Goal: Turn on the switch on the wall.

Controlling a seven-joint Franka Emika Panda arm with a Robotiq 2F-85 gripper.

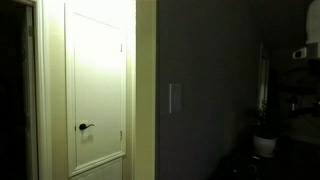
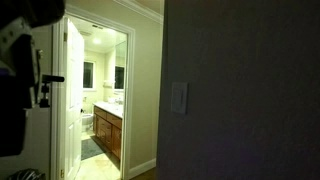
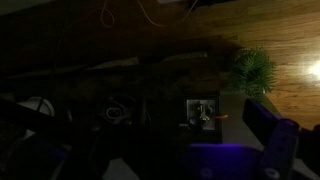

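Observation:
The room is dark. A white wall switch [image 1: 175,97] sits on the dark wall beside the door frame, and it shows in both exterior views [image 2: 179,97]. My gripper does not show clearly in either exterior view. In the wrist view the camera looks down at the floor. One gripper finger [image 3: 266,128] stands far out to the right and the other is lost in the dark, so the gripper [image 3: 195,140] looks open and empty. The switch is not in the wrist view.
A closed white door [image 1: 97,90] with a dark handle is left of the switch. An open doorway shows a lit bathroom [image 2: 105,95]. A potted plant [image 3: 252,70] stands on the dark tabletop. A dark bulky shape [image 2: 15,80] fills the left edge.

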